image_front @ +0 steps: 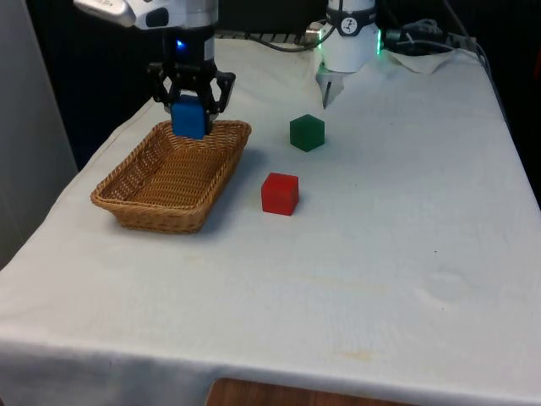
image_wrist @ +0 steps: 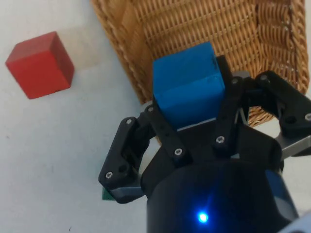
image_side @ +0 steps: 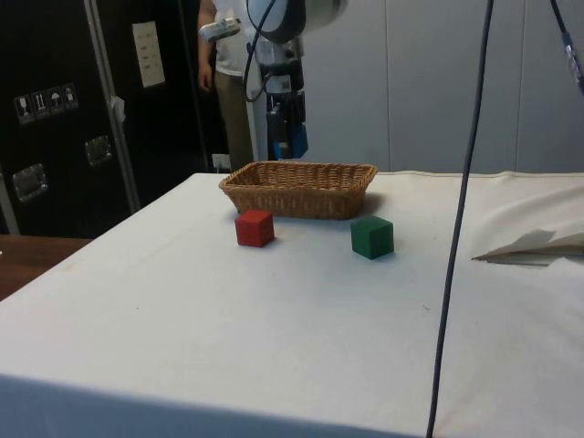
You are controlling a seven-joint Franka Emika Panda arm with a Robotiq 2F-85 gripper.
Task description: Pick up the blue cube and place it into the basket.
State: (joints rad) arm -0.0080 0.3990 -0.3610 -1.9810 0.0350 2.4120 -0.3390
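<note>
The tool (image_front: 189,118) grips the blue cube (image_front: 188,117) between its fingers, above the basket's (image_front: 152,210) far end.

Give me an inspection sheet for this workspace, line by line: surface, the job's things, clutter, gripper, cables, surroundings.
Surface: table under a white cloth, lightly wrinkled.
Job's things: blue cube held in the air above the far end of the basket; the wicker basket has nothing in it.
Clutter: red cube and green cube on the cloth beside the basket, apart from each other.
Gripper: gripper shut on the blue cube, above the basket.
Cables: a dark cable hangs across the side view; more cables lie at the table's far end.
Surroundings: dark cabinets; a person stands behind the table.
</note>
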